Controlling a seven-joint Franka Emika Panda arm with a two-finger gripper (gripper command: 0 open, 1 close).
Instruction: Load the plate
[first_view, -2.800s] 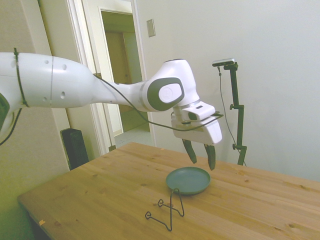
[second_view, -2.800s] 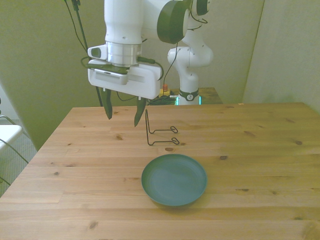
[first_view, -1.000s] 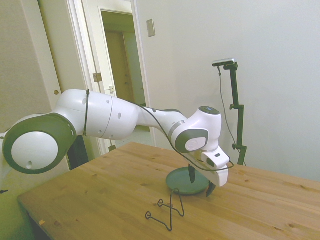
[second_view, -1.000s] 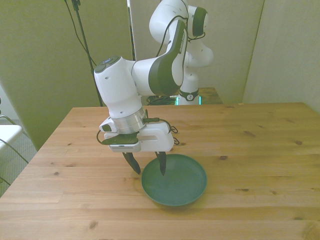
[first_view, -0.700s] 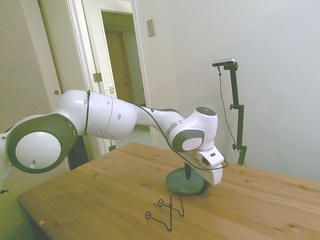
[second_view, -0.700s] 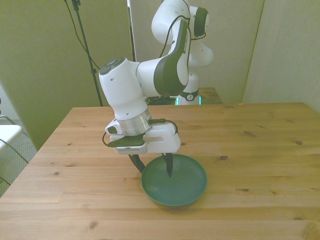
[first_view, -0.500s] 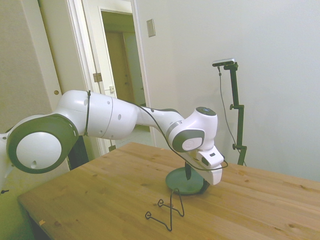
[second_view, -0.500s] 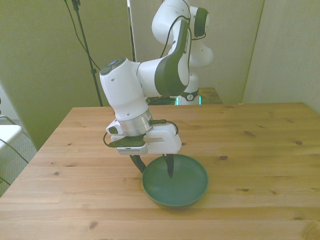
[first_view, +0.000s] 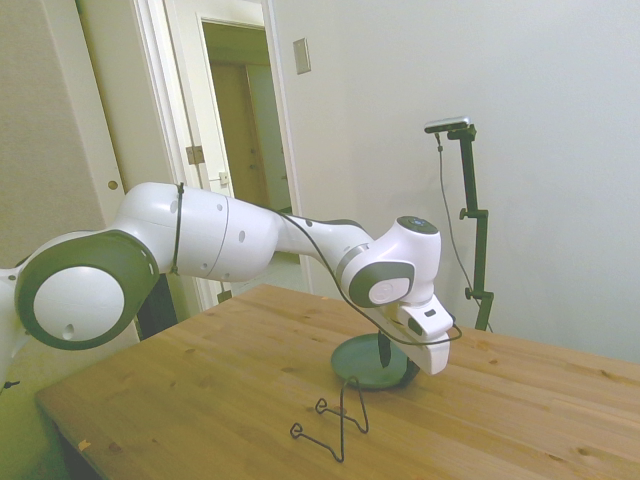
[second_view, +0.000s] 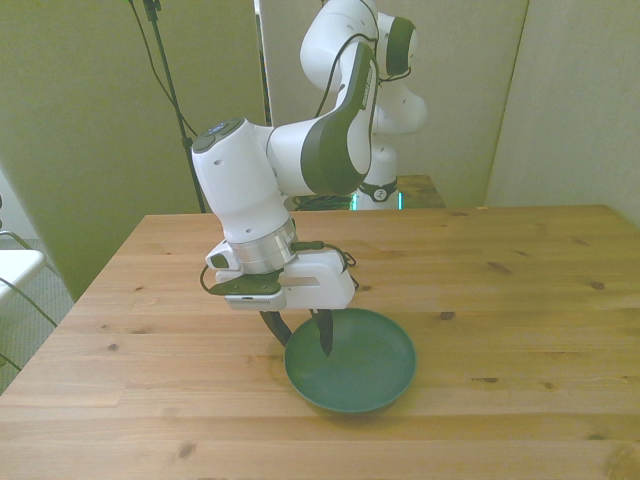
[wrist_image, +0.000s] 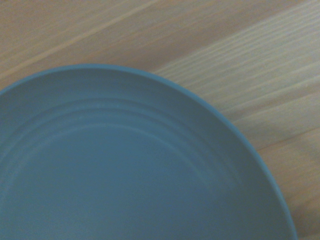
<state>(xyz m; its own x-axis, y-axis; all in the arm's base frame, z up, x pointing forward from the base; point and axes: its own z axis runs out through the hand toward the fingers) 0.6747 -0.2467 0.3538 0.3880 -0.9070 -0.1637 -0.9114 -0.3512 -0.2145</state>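
While the plate (second_view: 355, 370) is lying flat on the wooden worktop (second_view: 520, 300), the gripper (second_view: 298, 336) is straddling its rim on the front view's left, one finger inside and one outside, widely parted. The fingers are not pinching the rim.

The plate (second_view: 365, 370) looks matt teal-grey with faint concentric rings in its smooth surface; the table (second_view: 520, 290) is pale knotty wood with visible grain; the arm (second_view: 300, 160) has glossy white shells; the stand (first_view: 335, 425) is thin black wire
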